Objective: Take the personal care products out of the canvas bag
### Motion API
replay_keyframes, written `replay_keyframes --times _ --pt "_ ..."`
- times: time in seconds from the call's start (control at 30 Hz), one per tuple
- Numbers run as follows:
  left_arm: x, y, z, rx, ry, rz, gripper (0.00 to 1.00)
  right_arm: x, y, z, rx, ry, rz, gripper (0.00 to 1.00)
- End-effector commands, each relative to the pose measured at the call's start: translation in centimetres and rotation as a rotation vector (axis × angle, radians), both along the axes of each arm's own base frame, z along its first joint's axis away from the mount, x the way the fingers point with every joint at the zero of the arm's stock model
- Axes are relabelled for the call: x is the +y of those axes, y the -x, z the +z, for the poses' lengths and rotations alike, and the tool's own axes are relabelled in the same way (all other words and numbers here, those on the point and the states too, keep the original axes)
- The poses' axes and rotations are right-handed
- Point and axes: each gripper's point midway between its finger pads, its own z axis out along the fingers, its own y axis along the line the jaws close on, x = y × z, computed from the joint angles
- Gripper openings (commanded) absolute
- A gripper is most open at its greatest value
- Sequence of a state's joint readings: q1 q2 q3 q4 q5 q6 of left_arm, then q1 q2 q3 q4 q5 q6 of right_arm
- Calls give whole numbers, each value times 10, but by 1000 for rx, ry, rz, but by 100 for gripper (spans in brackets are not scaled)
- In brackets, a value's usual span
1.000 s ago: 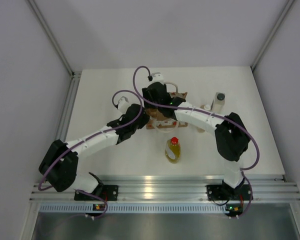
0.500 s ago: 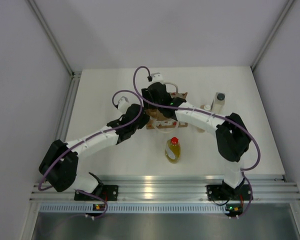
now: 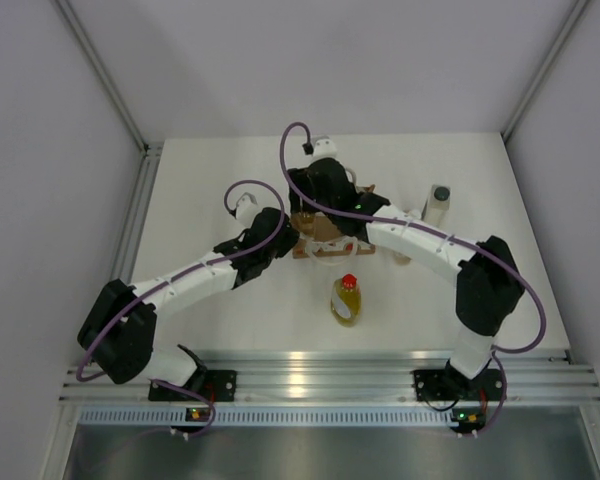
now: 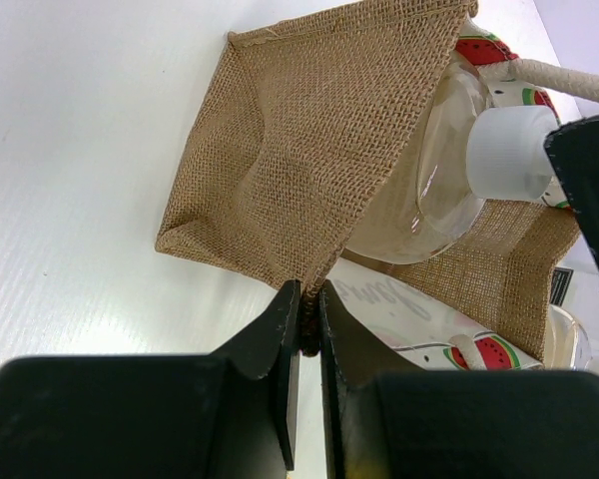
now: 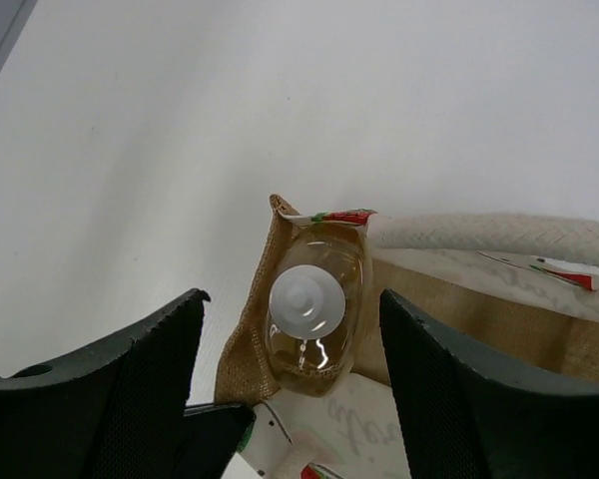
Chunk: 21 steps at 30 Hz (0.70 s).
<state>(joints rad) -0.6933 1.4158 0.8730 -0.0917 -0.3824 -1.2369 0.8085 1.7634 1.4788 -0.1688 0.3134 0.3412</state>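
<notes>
Left pincer point(image 4: 307, 292) is clamped on brown canvas bag point(image 4: 299, 150); right pincer point(image 5: 292, 299) is held open over amber white-capped bottle point(image 5: 329, 264) inside; yellow red-capped bottle point(image 3: 346, 300) is already out.

**Bag mouth crowded, bare table far and left**

Both arms close over the canvas bag point(image 3: 325, 245). The left arm point(image 3: 200, 272) comes in from the near left and the right arm point(image 3: 420, 240) from the near right, so little of the bag is reachable from above. The left gripper point(image 4: 304, 299) is clamped on the bag's burlap rim. An amber bottle point(image 5: 314, 324) fills one corner of the mouth, and a rope handle point(image 5: 499, 232) runs along the rim beside it. The right gripper point(image 5: 292, 295) hangs over that bottle, fingers spread, with a gap on each side. A yellow bottle point(image 3: 347, 298) blocks the near approach between the arms, and a pale bottle point(image 3: 438, 205) stands to the right. The table point(image 3: 210, 180) lies bare far and left of the bag.
</notes>
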Motion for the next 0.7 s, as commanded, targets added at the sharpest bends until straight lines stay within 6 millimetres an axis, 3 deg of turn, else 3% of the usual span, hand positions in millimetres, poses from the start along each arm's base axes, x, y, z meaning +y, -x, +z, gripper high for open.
replay_keyframes --times 0.0,0.37,0.67 --pt "14 14 -25 81 -68 5 0 -2 -3 -6 -8 19 -11 70" --pt "15 13 -19 64 -66 4 0 -8 -10 -25 14 48 -56 68" --pt "14 13 -23 76 -68 -1 0 -10 -12 -54 58 79 -71 66"
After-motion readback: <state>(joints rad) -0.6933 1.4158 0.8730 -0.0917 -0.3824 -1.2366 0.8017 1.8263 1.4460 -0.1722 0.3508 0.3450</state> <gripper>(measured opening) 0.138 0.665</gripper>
